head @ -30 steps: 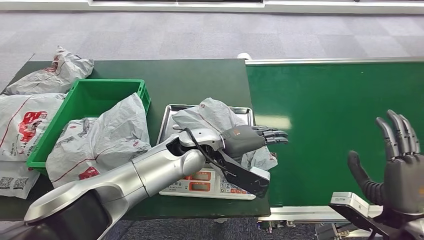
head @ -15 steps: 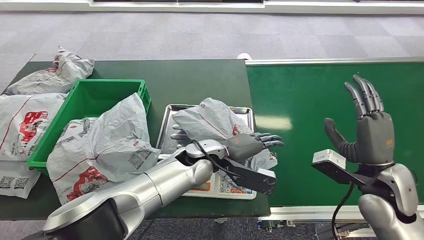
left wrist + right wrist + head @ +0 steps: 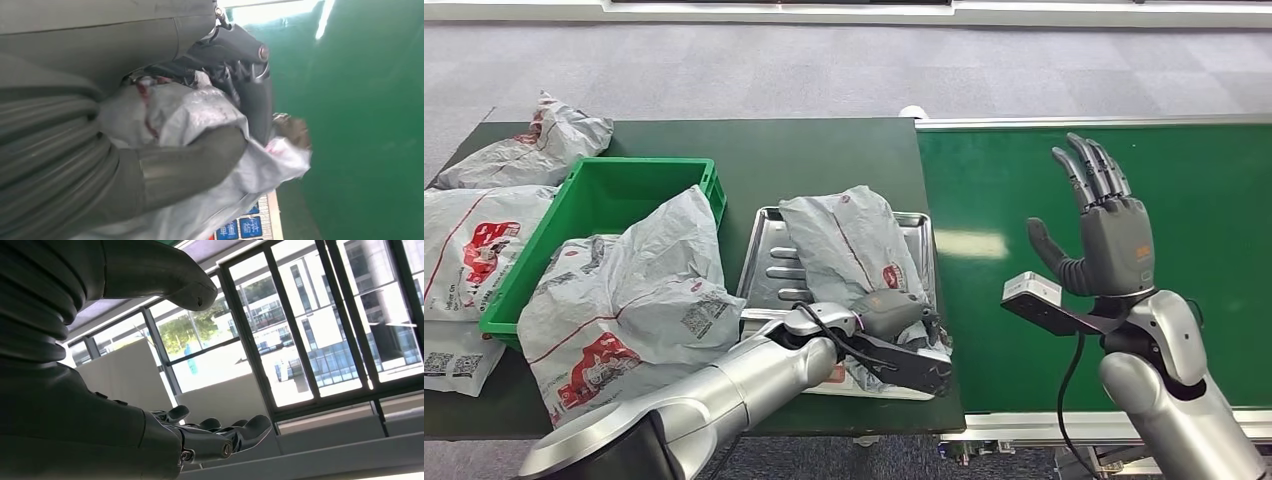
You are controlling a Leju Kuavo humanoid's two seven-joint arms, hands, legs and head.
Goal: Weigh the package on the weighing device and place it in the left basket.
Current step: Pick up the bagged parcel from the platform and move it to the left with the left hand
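A grey plastic package (image 3: 849,240) lies on the steel tray (image 3: 764,270) of the weighing scale, at the right end of the dark table. My left hand (image 3: 892,312) grips the package's near end at the scale's front edge. In the left wrist view the thumb (image 3: 190,160) presses over the crumpled package (image 3: 210,120), with the darker fingers curled around its far side, and the scale's blue keys (image 3: 240,227) show below. My right hand (image 3: 1109,235) is raised over the green belt, fingers spread and holding nothing. The green basket (image 3: 594,195) stands left of the scale.
A large grey package (image 3: 624,300) fills the basket's near part and spills over its rim. More packages (image 3: 474,250) lie on the table's left end. The green conveyor belt (image 3: 1024,180) runs to the right of the table. The right wrist view faces windows past the open hand (image 3: 210,440).
My left hand has come down and closed on the package, which has shifted on the tray. My right hand has moved left over the belt.
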